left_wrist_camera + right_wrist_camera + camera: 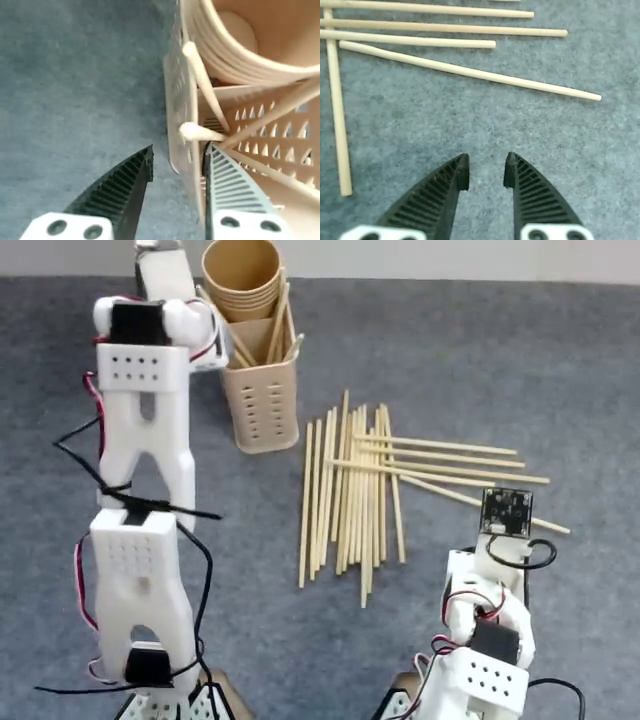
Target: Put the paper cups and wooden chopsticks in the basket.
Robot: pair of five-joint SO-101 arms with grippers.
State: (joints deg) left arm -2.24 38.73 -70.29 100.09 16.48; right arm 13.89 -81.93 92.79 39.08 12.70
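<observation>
A beige perforated basket (262, 405) stands at the back of the grey carpet. It holds a stack of paper cups (240, 278) and a few wooden chopsticks (278, 328). My left gripper (179, 153) is open astride the basket wall (176, 100), one finger inside and the other outside, close under the cups (250, 45). Several loose chopsticks (352, 490) lie in a pile in the middle of the carpet. My right gripper (486, 164) is open and holds nothing. It hovers low over bare carpet, just short of the nearest chopstick (470, 72).
The left arm (145, 420) stretches along the left side up to the basket. The right arm (490, 640) sits at the front right, its wrist camera (505, 510) over the ends of the splayed sticks. Bare carpet (520, 360) lies to the right.
</observation>
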